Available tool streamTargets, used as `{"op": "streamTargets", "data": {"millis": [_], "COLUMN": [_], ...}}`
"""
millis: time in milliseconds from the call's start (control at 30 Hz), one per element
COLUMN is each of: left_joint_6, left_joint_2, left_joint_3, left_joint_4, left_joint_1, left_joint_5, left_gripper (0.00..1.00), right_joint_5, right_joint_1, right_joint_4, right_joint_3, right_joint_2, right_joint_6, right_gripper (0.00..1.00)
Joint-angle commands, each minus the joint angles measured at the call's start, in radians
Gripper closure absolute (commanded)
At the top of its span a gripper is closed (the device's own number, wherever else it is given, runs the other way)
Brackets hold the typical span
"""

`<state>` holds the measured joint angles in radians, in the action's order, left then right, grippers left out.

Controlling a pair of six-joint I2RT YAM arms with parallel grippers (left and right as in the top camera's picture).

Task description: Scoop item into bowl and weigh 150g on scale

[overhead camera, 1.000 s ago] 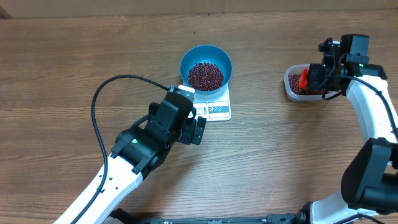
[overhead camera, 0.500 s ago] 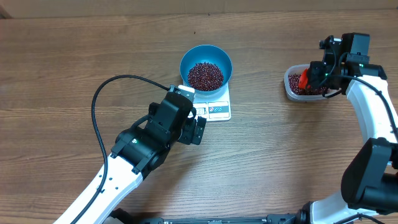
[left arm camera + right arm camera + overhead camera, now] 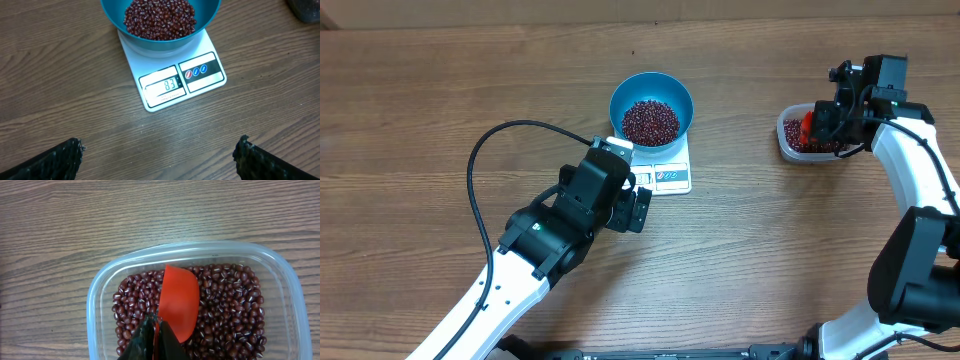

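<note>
Wooden worktop [image 3: 770,250] carries everything. At left, the left gripper [image 3: 157,159] hovers, jaws wide apart, just short of the scale [image 3: 670,177]. On the scale sits the blue bowl [image 3: 619,100] with a heap of beans [image 3: 650,121]. Well to the right, the right gripper [image 3: 152,340] is clamped on a red scoop [image 3: 179,302] lying in the clear tub [image 3: 100,305] of beans. Any load must travel leftward to the bowl, and that job falls to the right arm.

Blue bowl [image 3: 618,100], red-brown beans [image 3: 650,121], white scale [image 3: 672,178], red scoop [image 3: 179,300]
</note>
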<state>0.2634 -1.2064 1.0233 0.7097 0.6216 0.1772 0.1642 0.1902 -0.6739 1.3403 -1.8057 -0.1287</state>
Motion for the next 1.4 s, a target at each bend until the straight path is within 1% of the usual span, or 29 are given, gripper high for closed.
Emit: {"op": "streamTargets", "data": {"millis": [0,167,400,633,700,767,900,1033,1133,1367], "left_joint_6": [0.014,0.014,0.014,0.014,0.013,0.014,0.013,0.014,0.014,0.014], "left_joint_2": [0.0,0.0,0.0,0.0,0.0,0.0,0.0,0.0,0.0,0.0], "left_joint_3": [-0.003,-0.003,-0.003,-0.003,-0.003,-0.003,-0.003,-0.003,-0.003,-0.003], "left_joint_4": [-0.004,-0.003,-0.004,-0.004,-0.004,-0.004,-0.004,-0.003,-0.004,-0.004], "left_joint_1": [0.003,0.003,0.003,0.003,0.003,0.003,0.003,0.003,0.003,0.003], "left_joint_5": [0.013,0.013,0.014,0.014,0.014,0.014,0.014,0.014,0.014,0.014], "left_gripper": [0.0,0.0,0.0,0.0,0.0,0.0,0.01,0.0,0.0,0.01], "right_joint_5": [-0.006,-0.006,-0.007,-0.044,-0.062,-0.102,-0.148,-0.149,-0.156,-0.195], "right_joint_1": [0.002,0.002,0.002,0.002,0.001,0.0,0.0,0.001,0.001,0.002], "right_joint_4": [-0.008,-0.012,-0.047,-0.116,-0.126,-0.126,-0.133,-0.128,-0.103,-0.09], "right_joint_3": [0.008,0.019,0.069,0.076,0.076,0.075,0.075,0.074,0.074,0.074], "right_joint_2": [-0.003,0.0,0.039,0.13,0.138,0.138,0.137,0.115,0.078,-0.002], "right_joint_6": [0.002,-0.007,-0.057,-0.177,-0.25,-0.309,-0.38,-0.388,-0.431,-0.426], "right_gripper": [0.96,0.96,0.96,0.96,0.96,0.96,0.96,0.96,0.96,0.96]}}
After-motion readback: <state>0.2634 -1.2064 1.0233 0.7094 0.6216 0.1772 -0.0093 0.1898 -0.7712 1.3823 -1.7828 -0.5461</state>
